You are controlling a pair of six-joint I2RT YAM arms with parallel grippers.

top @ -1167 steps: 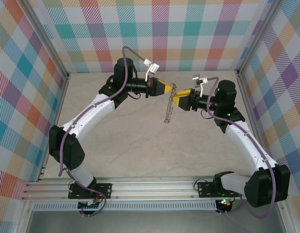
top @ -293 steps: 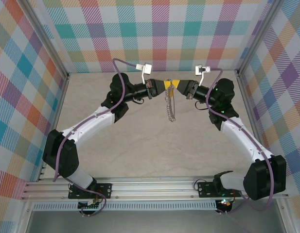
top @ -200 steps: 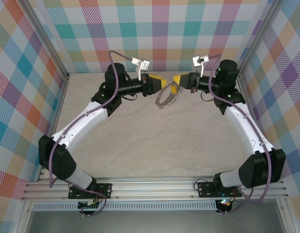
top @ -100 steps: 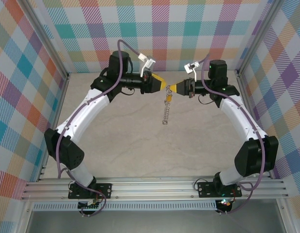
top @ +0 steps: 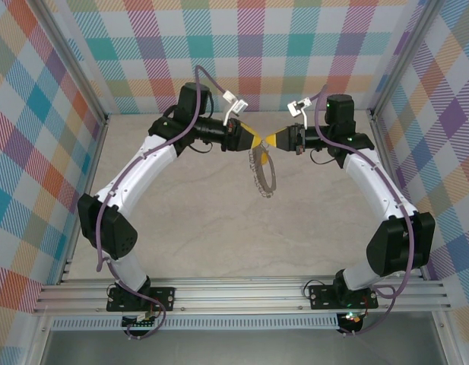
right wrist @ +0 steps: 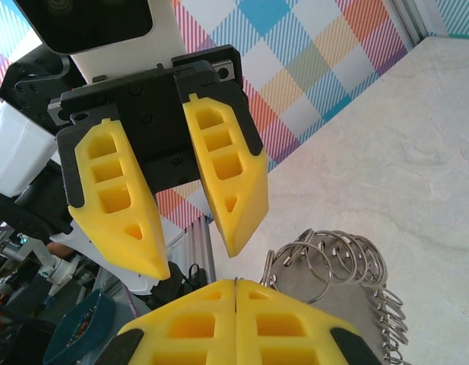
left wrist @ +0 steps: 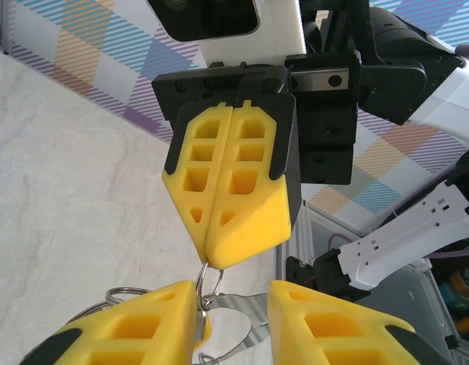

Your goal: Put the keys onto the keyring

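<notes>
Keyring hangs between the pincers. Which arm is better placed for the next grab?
Left, most likely. The left pincer is open, tip to tip with the right pincer, and free to close. The right pincer is shut on the keyring and carries it.

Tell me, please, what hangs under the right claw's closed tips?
The keyring hangs from the shut right claw above the table. The left claw's open fingers flank its top loop. The pinch point is hidden between the pads; any key on it is too small to tell.
</notes>
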